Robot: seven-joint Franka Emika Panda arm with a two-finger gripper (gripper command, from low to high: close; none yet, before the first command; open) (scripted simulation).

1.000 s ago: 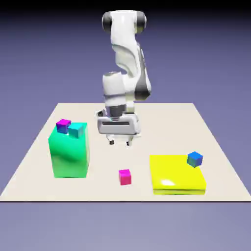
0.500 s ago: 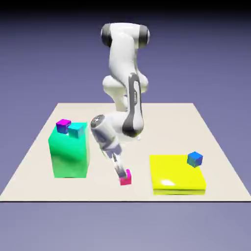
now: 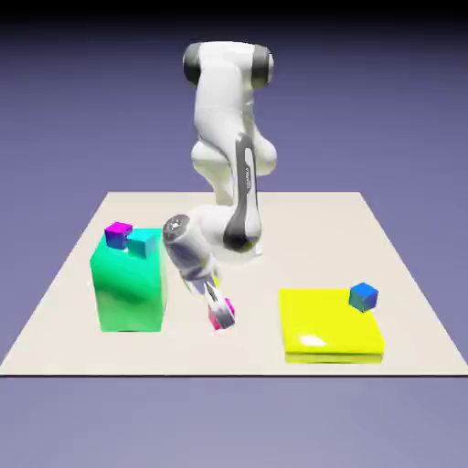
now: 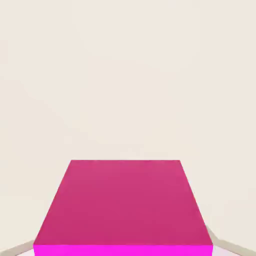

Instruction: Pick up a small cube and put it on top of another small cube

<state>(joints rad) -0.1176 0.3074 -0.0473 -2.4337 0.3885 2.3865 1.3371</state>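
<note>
"Pink, and mostly covered," says the one by the wall. "In the exterior view the gripper [image 3: 220,317] hides much of the pink cube [image 3: 214,322], just below the middle of the frame. I only catch slivers of it on either side of the fingers."

"What does the hand view give you?"

"The same cube, large, across the bottom of the frame. The lower edge cuts it off. The fingertips [image 4: 231,251] are barely in the picture, pale corners at lower left and lower right, one against each side of it."

"So is it gripped?"

"Yes, the fingers are clamped on it. Whether it touches the table [image 3: 183,355], I can't tell."

"And how does it look?"

"One broad face, deep rose and smooth, narrower at its far edge. Below that, a strip of bright magenta along the bottom. Plain faces, crisp edges."

"Where's the other one?"

"The purple cube [image 3: 119,235], left of the frame, on top of the green block [image 3: 132,288]. Magenta top, purple-blue sides, right by the teal cube [image 3: 143,242]."

"And over at the right?"

"A yellow block [image 3: 327,324], low and flat, with a blue cube [image 3: 364,297] at its upper right."
</note>
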